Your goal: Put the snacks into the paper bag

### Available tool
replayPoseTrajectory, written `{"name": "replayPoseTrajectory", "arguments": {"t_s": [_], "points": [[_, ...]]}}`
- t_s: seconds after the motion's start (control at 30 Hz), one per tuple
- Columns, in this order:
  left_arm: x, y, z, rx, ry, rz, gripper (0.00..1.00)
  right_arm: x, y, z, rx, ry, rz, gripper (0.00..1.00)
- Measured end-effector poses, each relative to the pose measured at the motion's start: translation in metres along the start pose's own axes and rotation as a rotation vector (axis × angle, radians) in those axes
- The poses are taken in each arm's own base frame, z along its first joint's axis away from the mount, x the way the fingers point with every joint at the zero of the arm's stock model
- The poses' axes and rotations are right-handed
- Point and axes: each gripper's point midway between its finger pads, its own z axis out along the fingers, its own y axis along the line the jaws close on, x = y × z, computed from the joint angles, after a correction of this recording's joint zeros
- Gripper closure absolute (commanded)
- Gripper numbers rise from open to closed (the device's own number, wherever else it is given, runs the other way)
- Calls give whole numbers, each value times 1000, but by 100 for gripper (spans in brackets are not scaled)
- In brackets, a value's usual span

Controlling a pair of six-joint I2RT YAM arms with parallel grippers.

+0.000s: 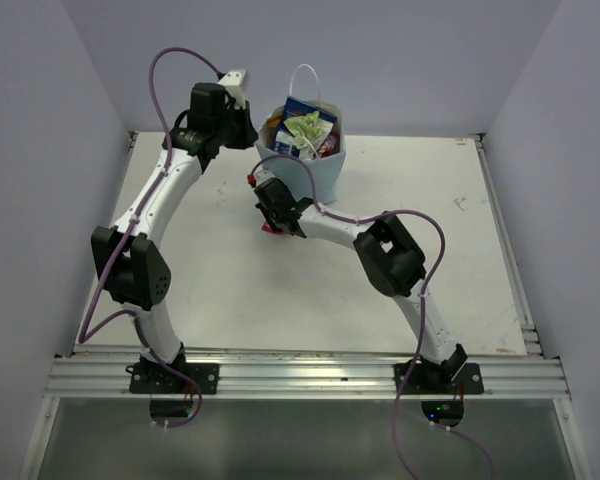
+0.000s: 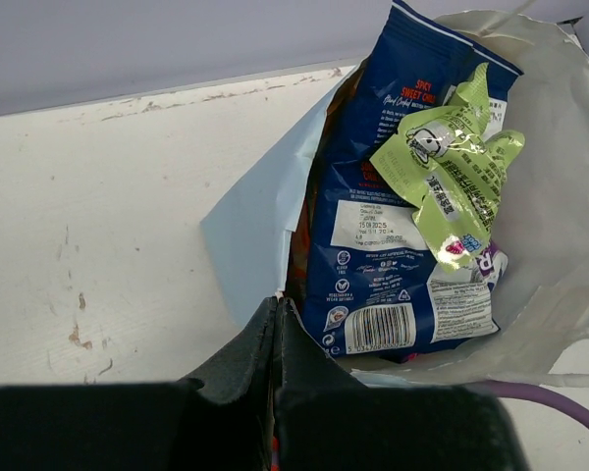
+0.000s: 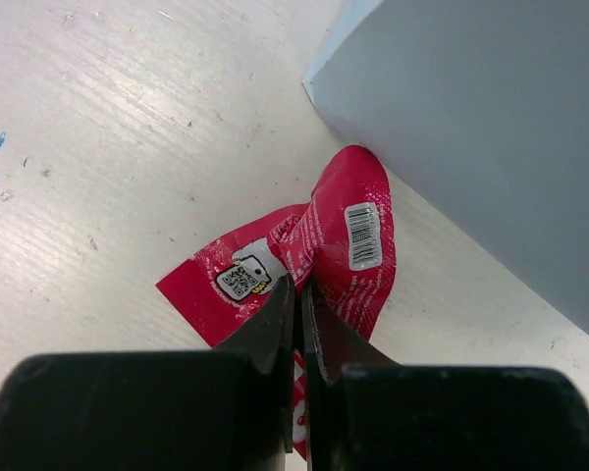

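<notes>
My right claw [image 3: 296, 285]: pressed together, pinching the crumpled edge of the red packet [image 3: 348, 240].
Red packet: on the counter [image 3: 98, 147], outside the paper bag [image 3: 491, 128], just beside its bottom corner.
My left claw [image 2: 278, 309]: pressed together, tips at the paper bag's rim; I cannot tell whether they nip the paper.
Inside the paper bag: blue-white packet [image 2: 373, 216] upright, green sachet [image 2: 452, 177] lying against it.
</notes>
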Motion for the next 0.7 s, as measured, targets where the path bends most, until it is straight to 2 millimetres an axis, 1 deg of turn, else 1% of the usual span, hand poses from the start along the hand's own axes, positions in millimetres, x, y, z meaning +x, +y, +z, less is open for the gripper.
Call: {"name": "replayPoseTrajectory", "arguments": {"t_s": [0.1, 0.17, 0.23, 0.27, 0.3, 0.33, 0.37, 0.4, 0.47, 0.5, 0.53, 0.57, 0.6, 0.63, 0.67, 0.7], "points": [[0, 0, 0, 2, 0, 0, 100, -1, -1, -5, -8, -4, -5, 100], [0, 0, 0, 2, 0, -1, 100, 4, -4, -15, -20, 25, -20, 100], [0, -1, 0, 3, 0, -1, 100, 10, -8, -31, -40, 74, -39, 100], [0, -1, 0, 3, 0, -1, 100, 10, -12, -44, -49, 99, -50, 100], [0, -1, 0, 4, 0, -1, 100, 6, -14, -56, -56, 103, -53, 100], [0, -1, 0, 4, 0, -1, 100, -3, -17, -73, -61, 102, -57, 100], [0, -1, 0, 4, 0, -1, 100, -18, -21, -93, -66, 80, -54, 100], [0, -1, 0, 4, 0, -1, 100, -42, -27, -116, -68, 35, -46, 100], [0, -1, 1, 4, -2, -1, 100, -106, -42, -169, -62, -121, -19, 100], [0, 0, 1, 4, -5, -1, 100, -143, -51, -201, -56, -226, 2, 100], [-1, -1, 1, 5, -7, -3, 100, -169, -60, -228, -47, -310, 21, 100], [0, 0, 2, 4, -8, -3, 100, -198, -74, -261, -31, -408, 45, 100], [0, 0, 2, 4, -8, -4, 100, -222, -88, -293, -15, -501, 74, 100], [-1, -1, 2, 5, -9, -5, 100, -242, -103, -320, 5, -580, 102, 100], [-1, -1, 2, 6, -10, -6, 100, -257, -120, -341, 26, -644, 133, 100], [-1, -1, 2, 6, -10, -6, 100, -272, -136, -357, 46, -704, 162, 100]]}}
